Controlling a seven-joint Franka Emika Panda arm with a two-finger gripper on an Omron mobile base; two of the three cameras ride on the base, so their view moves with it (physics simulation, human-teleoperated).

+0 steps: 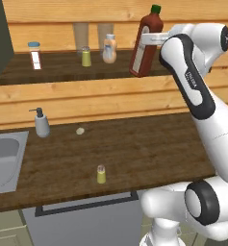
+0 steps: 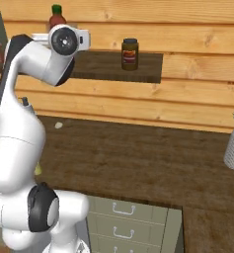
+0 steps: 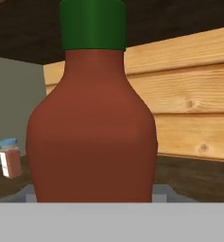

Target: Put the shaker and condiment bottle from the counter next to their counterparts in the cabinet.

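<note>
Clamped around the condiment bottle [image 1: 145,45], the gripper [image 1: 145,39] is being held up at the level of the cabinet [image 1: 62,65] shelf, with the red bottle tilted and its dark green cap uppermost, clear of the shelf board. On that shelf a shaker twin [image 1: 86,56] is being seen standing beside a peach bottle [image 1: 109,49], with a small blue-capped jar [image 1: 35,55] further left and a dark-brown jar [image 2: 130,54] standing well off to the right. Below, the shaker [image 1: 101,174] is being left upright near the front edge of the counter [image 1: 149,149], with a grey soap dispenser [image 1: 41,123] by the sink [image 1: 7,158].
</note>
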